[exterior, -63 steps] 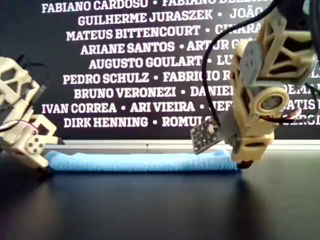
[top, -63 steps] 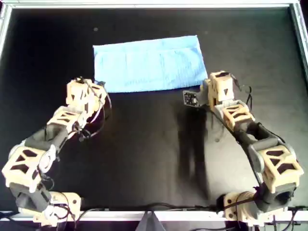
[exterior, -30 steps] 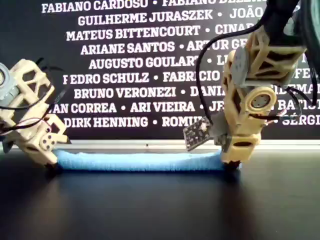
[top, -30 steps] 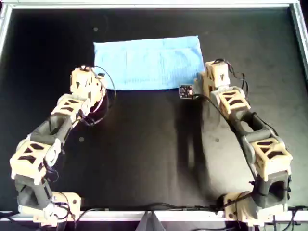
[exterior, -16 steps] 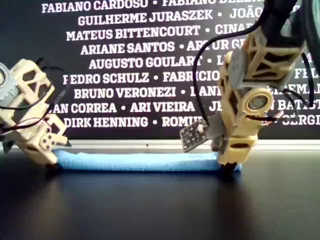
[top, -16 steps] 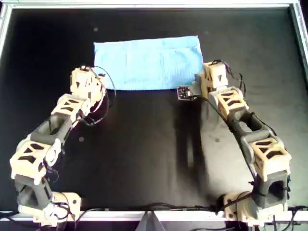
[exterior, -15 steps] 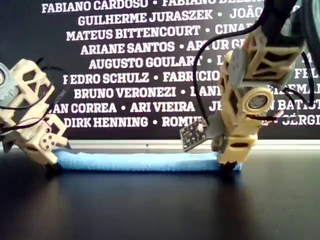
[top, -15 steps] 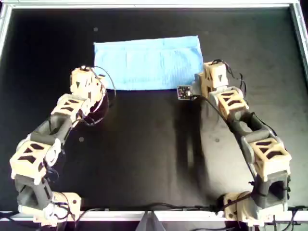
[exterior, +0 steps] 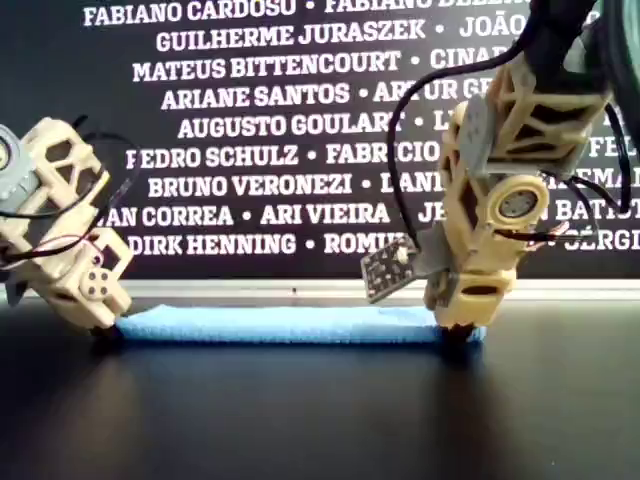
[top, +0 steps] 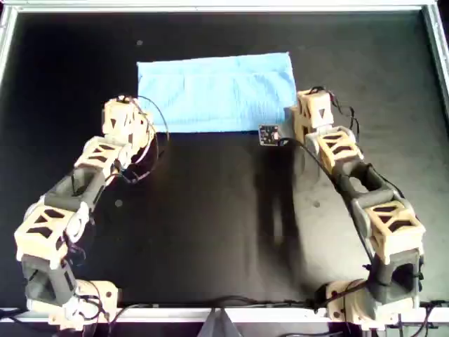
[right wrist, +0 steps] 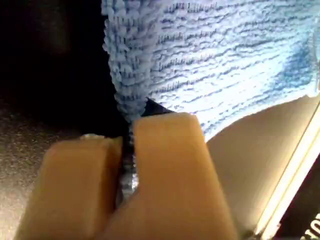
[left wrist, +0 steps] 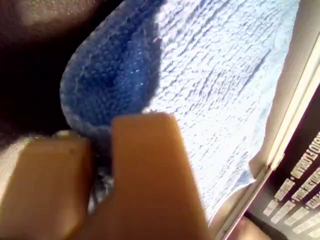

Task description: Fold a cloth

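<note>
The light blue cloth (top: pixel 216 91) lies flat on the black table as a wide rectangle; it also shows in the exterior view (exterior: pixel 280 325). One arm's gripper (top: pixel 133 125) sits at its near left corner in the overhead view, the other arm's gripper (top: pixel 303 116) at its near right corner. The wrist views do not show which arm is which. My first gripper (left wrist: pixel 100 137) is shut on a puffed corner of the cloth (left wrist: pixel 215 100). My second gripper (right wrist: pixel 127 140) is shut on a thin edge of the cloth (right wrist: pixel 215 60).
A metal rail (top: pixel 210 7) frames the black table. A dark banner with white names (exterior: pixel 300 100) stands behind the far rail. A small camera board (top: pixel 269 133) sticks out beside the gripper on the overhead view's right, just over the cloth's near edge.
Both arms have moved in towards the far rail, up to the cloth's near corners. Over the last half second they have barely moved. The cloth still lies flat.
</note>
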